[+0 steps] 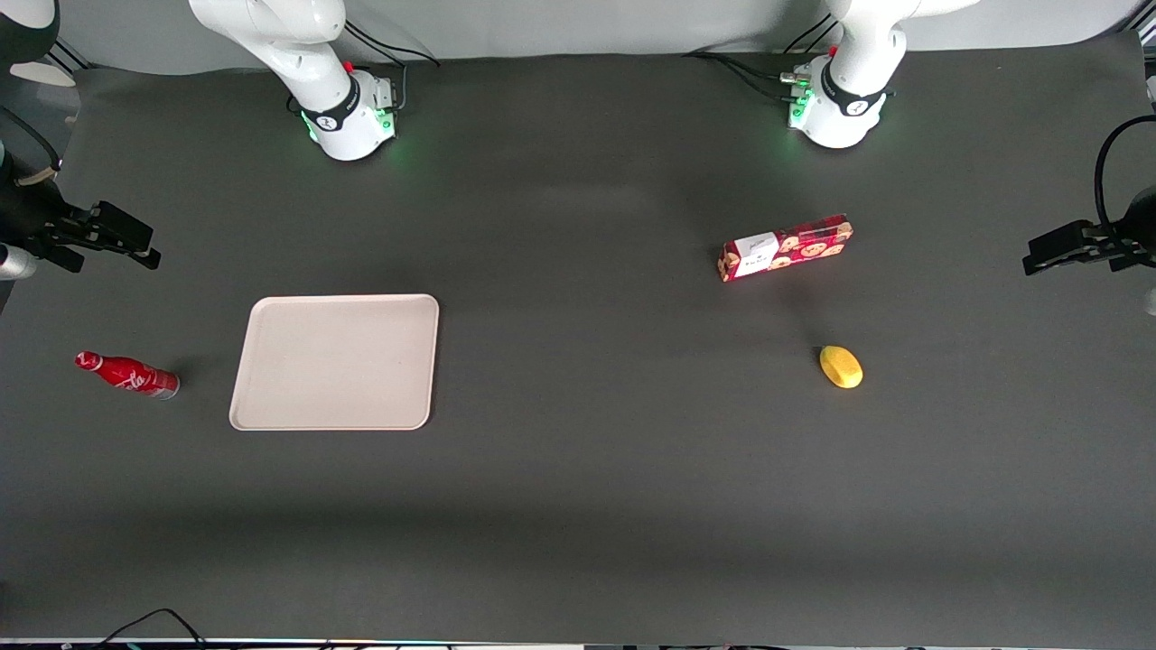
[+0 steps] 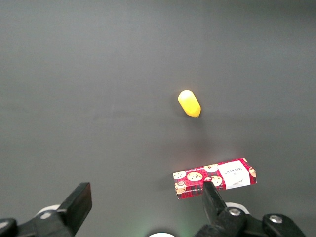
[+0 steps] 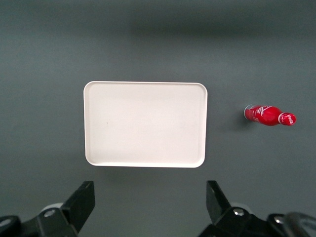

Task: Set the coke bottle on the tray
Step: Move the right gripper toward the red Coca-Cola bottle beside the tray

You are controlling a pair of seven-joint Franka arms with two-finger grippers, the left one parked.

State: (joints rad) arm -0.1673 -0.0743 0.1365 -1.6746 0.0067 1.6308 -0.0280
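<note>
Front view: the coke bottle (image 1: pixel 126 375) lies on the dark bench (image 1: pixel 578 506) at the working arm's end, just beside the tray (image 1: pixel 334 361), off the tray's 9 o'clock edge and not touching it. The tray holds nothing. The gripper (image 1: pixel 126 246) hangs well above the bench at about 12 o'clock from the bottle, its fingers spread wide and holding nothing. A cookie box (image 1: pixel 784 247) and a yellow object (image 1: pixel 841 366) lie well apart toward the parked arm's end.

Left wrist view: only the cookie box (image 2: pixel 215 178) and the yellow object (image 2: pixel 189 103) show; neither bears on the task.

Right wrist view: the gripper (image 3: pixel 150 205) looks straight down on the tray (image 3: pixel 94 123), both fingers (image 3: pixel 79 202) wide apart. The coke bottle (image 3: pixel 269 115) appears at the tray's 3 o'clock, separate from its rim.

Assessment: the task is at its opening step; the bottle is ungrasped. The next move calls for travel over the bottle, descent, and closure around its slim body before transfer to the tray.
</note>
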